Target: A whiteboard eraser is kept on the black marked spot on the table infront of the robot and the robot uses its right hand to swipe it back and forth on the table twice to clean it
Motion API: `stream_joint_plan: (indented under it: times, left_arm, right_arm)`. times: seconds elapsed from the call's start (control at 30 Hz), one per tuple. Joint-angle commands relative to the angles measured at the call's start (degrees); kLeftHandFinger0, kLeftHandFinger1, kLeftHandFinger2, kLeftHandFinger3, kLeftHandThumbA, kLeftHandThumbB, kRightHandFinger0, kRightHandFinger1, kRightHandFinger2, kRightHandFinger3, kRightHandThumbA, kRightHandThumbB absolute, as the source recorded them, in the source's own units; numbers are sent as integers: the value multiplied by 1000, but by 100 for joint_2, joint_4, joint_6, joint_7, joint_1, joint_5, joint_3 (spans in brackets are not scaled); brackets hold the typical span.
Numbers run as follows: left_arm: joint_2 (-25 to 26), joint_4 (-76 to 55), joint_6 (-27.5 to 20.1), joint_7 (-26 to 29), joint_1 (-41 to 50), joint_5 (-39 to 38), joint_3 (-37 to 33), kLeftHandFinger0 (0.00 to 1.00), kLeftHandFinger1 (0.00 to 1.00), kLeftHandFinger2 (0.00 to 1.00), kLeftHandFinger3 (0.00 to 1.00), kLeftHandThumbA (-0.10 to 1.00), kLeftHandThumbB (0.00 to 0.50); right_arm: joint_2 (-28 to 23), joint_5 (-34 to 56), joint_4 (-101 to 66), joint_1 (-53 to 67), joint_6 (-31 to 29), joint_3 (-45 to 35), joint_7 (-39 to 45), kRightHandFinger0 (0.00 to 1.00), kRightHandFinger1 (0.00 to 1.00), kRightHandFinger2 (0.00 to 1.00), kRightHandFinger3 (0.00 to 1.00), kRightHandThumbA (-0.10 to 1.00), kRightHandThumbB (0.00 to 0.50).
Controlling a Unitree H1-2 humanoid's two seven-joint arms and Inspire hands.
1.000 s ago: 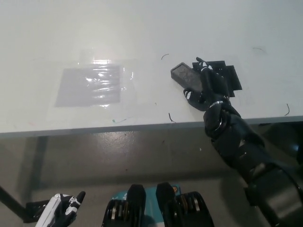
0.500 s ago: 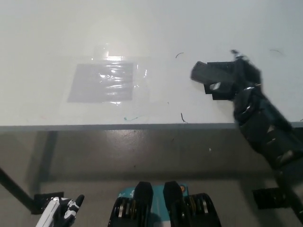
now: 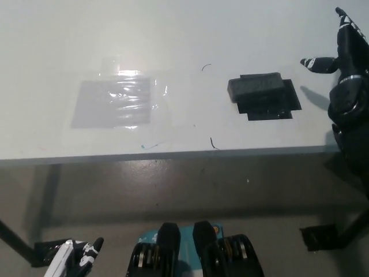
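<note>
On the white table (image 3: 173,34), seen from the head camera looking steeply down, a dark grey whiteboard eraser (image 3: 257,86) lies flat to the right of centre. It rests partly over the black marked spot (image 3: 275,107), overhanging that patch toward the left and far side, so the dark square shows along its near and right edges. Nothing is touching the eraser.

At the far right edge, the black right hand (image 3: 340,49) is raised clear of the eraser and well to its right, casting a shadow on the table beside the black spot. Its fingers are spread apart and hold nothing.

Left of centre on the table lies a clear plastic sheet (image 3: 112,102), taped flat and catching a bright glare, well apart from the eraser. A few short pen marks (image 3: 213,142) dot the surface near the front edge.

Low in the bottom left corner, below the table edge, the white left hand (image 3: 78,257) rests idle; only part of it shows, and whether its fingers are spread or closed cannot be told.

Judging by its look, the eraser is a light, fairly stiff block with a soft felt underside, likely to slide easily. The best hold would be from above, fingers pressing across its two long sides.
</note>
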Motion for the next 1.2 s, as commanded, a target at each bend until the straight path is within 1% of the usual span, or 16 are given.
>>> stream_joint_plan:
  times: [0.0,0.1,0.17,0.23,0.3,0.33,0.37,0.4,0.43,0.57,0.63,0.7,0.9,0.97,1.07,1.17]
  left_arm:
    - [61,-93,-152,5,39,-51,20,0,0,0,0,662,358]
    - [91,-72,-162,-19,6,-42,12,0,0,0,0,659,354]
    - [100,-42,-171,15,-10,20,14,0,0,0,0,671,362]
    - [108,-12,-171,-13,-45,-15,14,0,0,0,0,673,359]
    - [90,28,-201,-32,-56,-44,4,0,0,0,0,680,365]
    - [84,32,-201,-35,-43,-47,0,0,0,0,0,680,366]
    - [91,29,-181,-74,-11,-104,1,0,0,0,0,673,375]
    - [94,52,-177,-89,-18,-120,-1,0,0,0,0,676,383]
    - [98,102,-191,-104,-42,-128,-5,0,0,0,0,674,387]
    - [88,180,-243,-86,-7,-54,-33,0,0,0,0,683,386]
    - [75,215,-251,-107,0,-52,-61,0,0,0,0,678,380]
    - [60,205,-220,-104,-11,-48,-73,0,0,0,0,676,379]
    - [76,178,-209,-50,-54,18,-58,0,0,0,0,683,367]
    - [77,205,-218,-71,-103,-6,-62,0,0,0,0,686,359]
    - [84,202,-219,-81,-87,-29,-53,0,0,0,0,685,364]
    - [71,231,-285,-105,-77,-79,-48,0,0,0,0,673,371]
  right_arm:
    - [-510,1261,-6603,252,1335,-1117,1330,1000,1000,1000,1000,1000,443]
    - [-129,2226,-8267,586,1335,-1438,825,1000,1000,1000,1000,1000,497]
    - [-53,2438,-9456,964,1281,-1241,606,1000,1000,1000,1000,1000,412]
    - [-451,3075,-9811,1748,-43,-894,403,1000,1000,1000,1000,1000,482]
    - [-557,2741,-9811,2896,-1947,-424,249,1000,1000,1000,1000,1000,494]
    - [-482,2537,-9811,3324,-2414,-284,198,1000,1000,1000,1000,1000,492]
    - [-432,2476,-9811,3903,-3117,117,162,1000,1000,1000,1000,1000,400]
    - [-357,2480,-9811,4445,-3749,591,116,1000,1000,1000,1000,942,414]
    - [-292,2638,-9811,4490,-4006,897,143,1000,1000,1000,1000,961,368]
    - [-449,2889,-9811,5291,-4050,845,502,1000,1000,1000,1000,883,398]
    - [-501,3415,-9811,6149,-4050,820,968,1000,1000,1000,1000,887,492]
    - [-550,3708,-9811,6559,-4050,937,1282,1000,1000,1000,1000,912,500]
    - [-422,3709,-9460,7243,-4050,1722,1239,1000,1000,1000,1000,766,417]
    - [-438,3394,-8954,7597,-4050,1677,1163,1000,1000,1000,1000,1000,431]
    - [-51,3418,-7863,7510,-4050,1321,1382,1000,1000,1000,1000,1000,453]
    - [196,3179,-6751,7203,-4050,1067,1245,1000,1000,1000,1000,1000,395]
